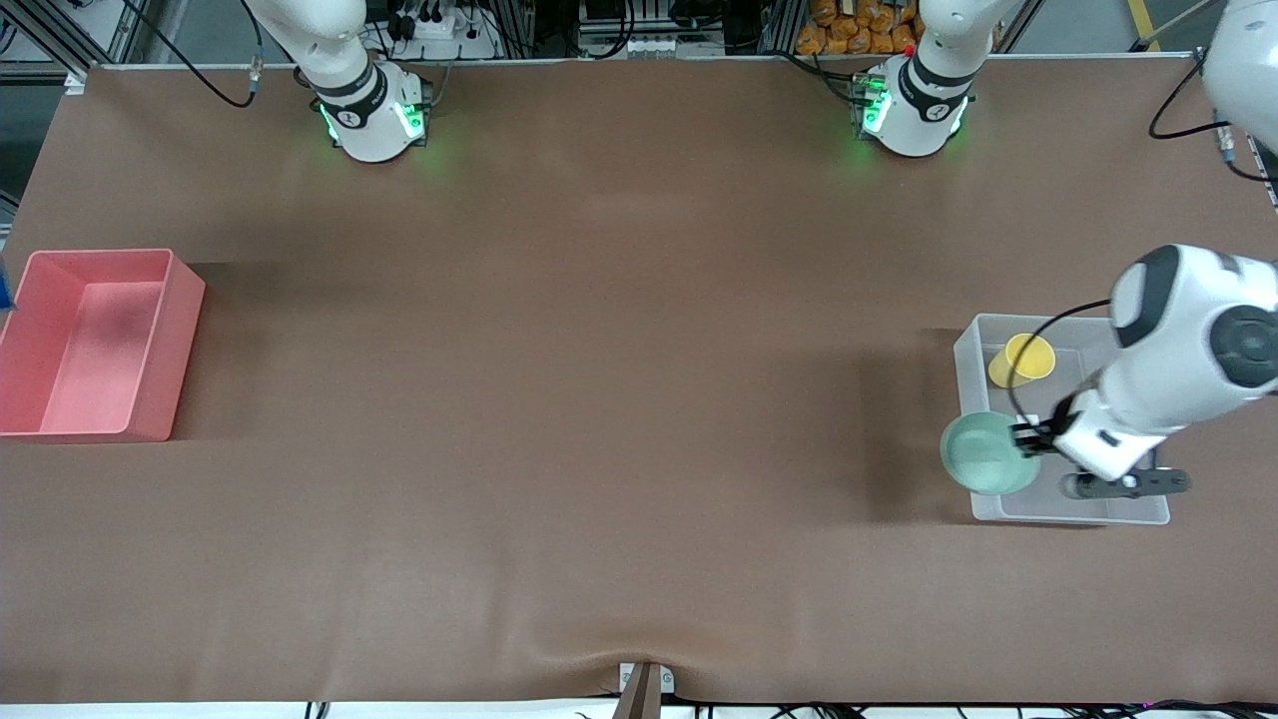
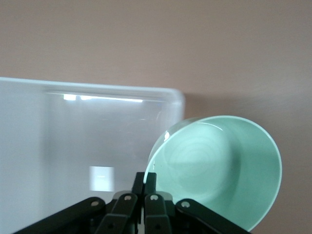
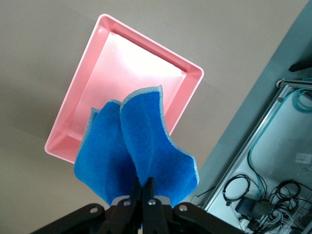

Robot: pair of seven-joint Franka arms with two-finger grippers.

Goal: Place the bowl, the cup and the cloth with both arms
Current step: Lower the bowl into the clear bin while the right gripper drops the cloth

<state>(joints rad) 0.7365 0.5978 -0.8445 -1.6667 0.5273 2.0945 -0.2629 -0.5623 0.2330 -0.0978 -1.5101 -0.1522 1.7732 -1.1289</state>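
My left gripper (image 1: 1028, 436) is shut on the rim of the pale mint-green bowl (image 1: 983, 454). It holds the bowl tilted in the air over the wall of a clear plastic bin (image 1: 1068, 511) at the left arm's end of the table. In the left wrist view the fingers (image 2: 145, 179) pinch the bowl's rim (image 2: 219, 165). The yellow cup (image 1: 1021, 360) lies in that bin. My right gripper (image 3: 147, 184) is shut on the royal-blue cloth (image 3: 131, 146), which hangs over a pink bin (image 3: 146, 40). The right gripper is out of the front view; only a blue sliver (image 1: 3, 285) shows there.
The pink bin (image 1: 185, 330) stands at the right arm's end of the table, with nothing in it. The clear bin also shows in the left wrist view (image 2: 73, 122). A brown mat covers the table between the two bins.
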